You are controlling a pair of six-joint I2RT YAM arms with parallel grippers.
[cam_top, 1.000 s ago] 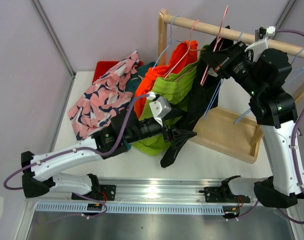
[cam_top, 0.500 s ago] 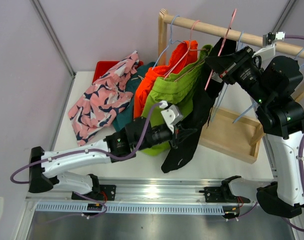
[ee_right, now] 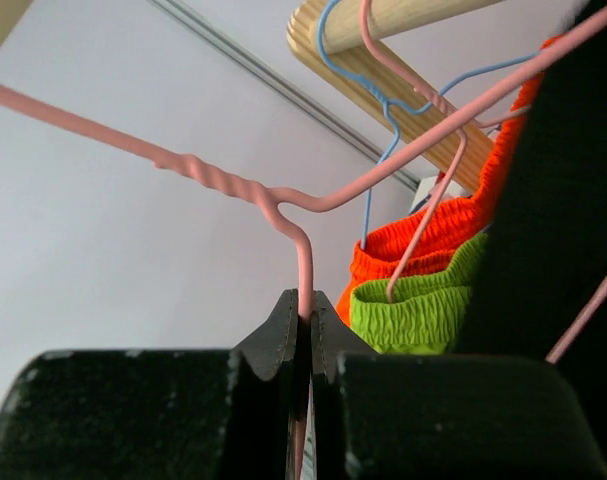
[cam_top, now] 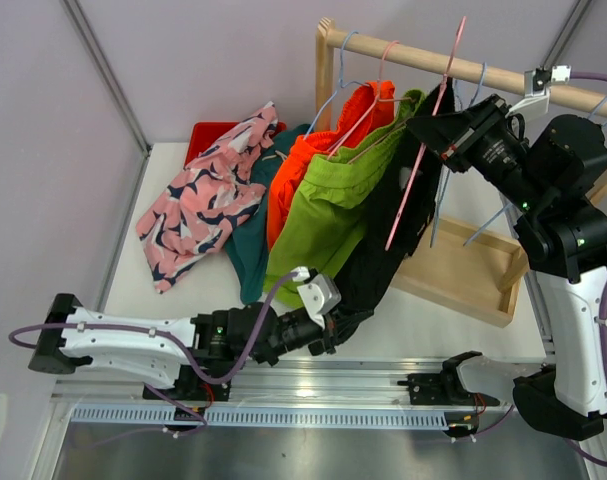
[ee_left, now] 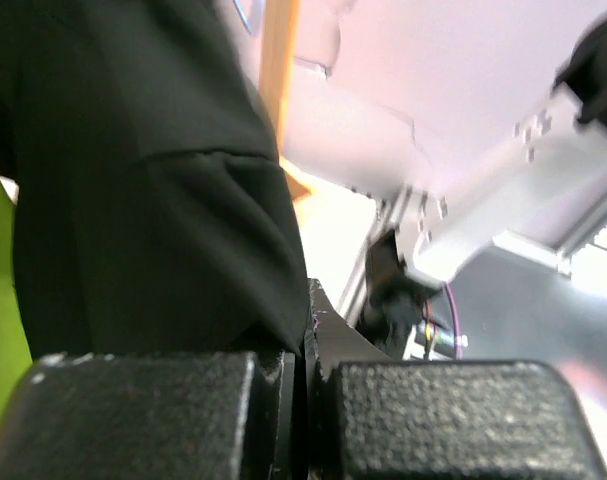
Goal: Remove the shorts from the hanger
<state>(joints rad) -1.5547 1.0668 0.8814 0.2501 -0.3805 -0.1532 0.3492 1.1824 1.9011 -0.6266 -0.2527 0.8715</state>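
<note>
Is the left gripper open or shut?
The left gripper is shut on the black shorts: left wrist view shows fabric pinched between its fingers.

Left arm [cam_top: 133, 340]: lying low, stretched nearly level from base toward right. Left gripper [cam_top: 335, 325]: jaws closed, lower edge of black fabric shorts [cam_top: 388, 230] pinched between fingers [ee_left: 143, 415]; cloth rises directly above fingertips.

Right arm [cam_top: 573, 300]: lower link upright, elbow high, forearm reaching left. Right gripper [cam_top: 421, 128]: jaws closed on neck of pink wire hanger [cam_top: 405, 195]; wire emerges between fingers [ee_right: 133, 415], climbs from fingertips, then bends aside into twisted section.
</note>
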